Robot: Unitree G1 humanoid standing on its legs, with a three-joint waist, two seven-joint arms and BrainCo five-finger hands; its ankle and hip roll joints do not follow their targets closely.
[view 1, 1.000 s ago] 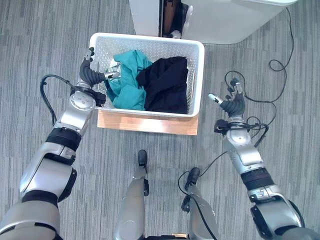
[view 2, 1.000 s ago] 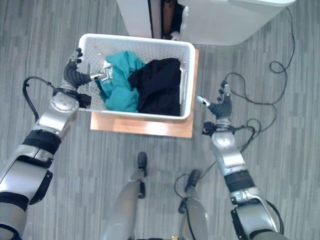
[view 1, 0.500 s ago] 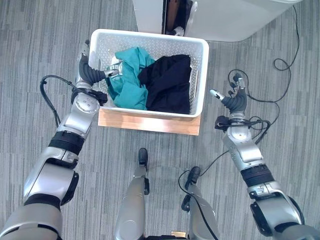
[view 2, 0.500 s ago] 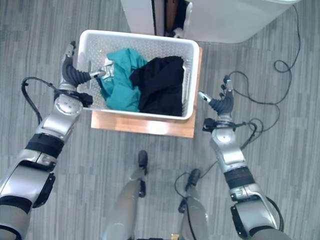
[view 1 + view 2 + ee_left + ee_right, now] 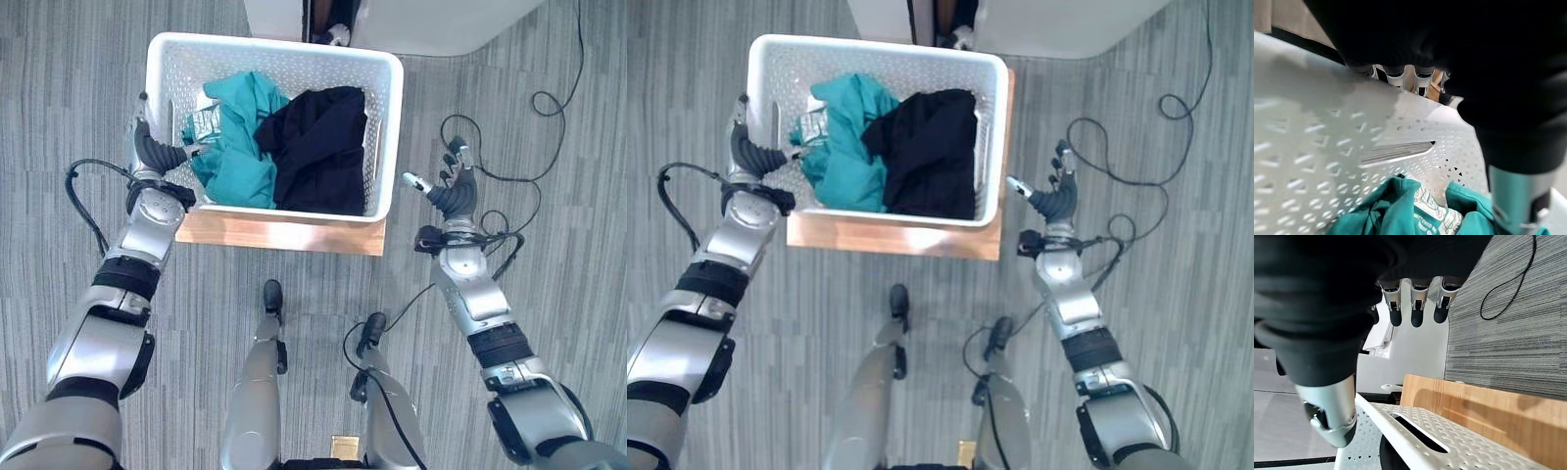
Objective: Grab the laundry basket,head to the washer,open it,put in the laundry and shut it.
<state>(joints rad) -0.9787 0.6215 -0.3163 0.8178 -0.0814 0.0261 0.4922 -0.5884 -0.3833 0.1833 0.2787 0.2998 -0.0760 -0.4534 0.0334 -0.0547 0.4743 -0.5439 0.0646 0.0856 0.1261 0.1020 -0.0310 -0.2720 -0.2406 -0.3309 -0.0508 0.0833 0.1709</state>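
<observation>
A white perforated laundry basket (image 5: 274,44) sits on a low wooden board (image 5: 284,233), holding a teal garment (image 5: 235,147) and a black garment (image 5: 318,147). My left hand (image 5: 152,152) straddles the basket's left wall, its thumb (image 5: 1518,196) inside by the teal cloth and its straight fingers (image 5: 1396,76) outside the rim; it is open. My right hand (image 5: 453,191) is open a little off the basket's right wall, thumb pointing at it. In the right wrist view its fingers (image 5: 1418,303) hang straight above the rim's handle slot (image 5: 1415,431).
The white washer (image 5: 431,20) stands just beyond the basket, with a dark gap (image 5: 323,10) beside it. Grey striped floor (image 5: 549,59) surrounds the board on the left, right and near sides.
The whole view has shifted, so the camera moved. Both hands keep nearly the same places beside the basket's walls, and the clothes lie as before.
</observation>
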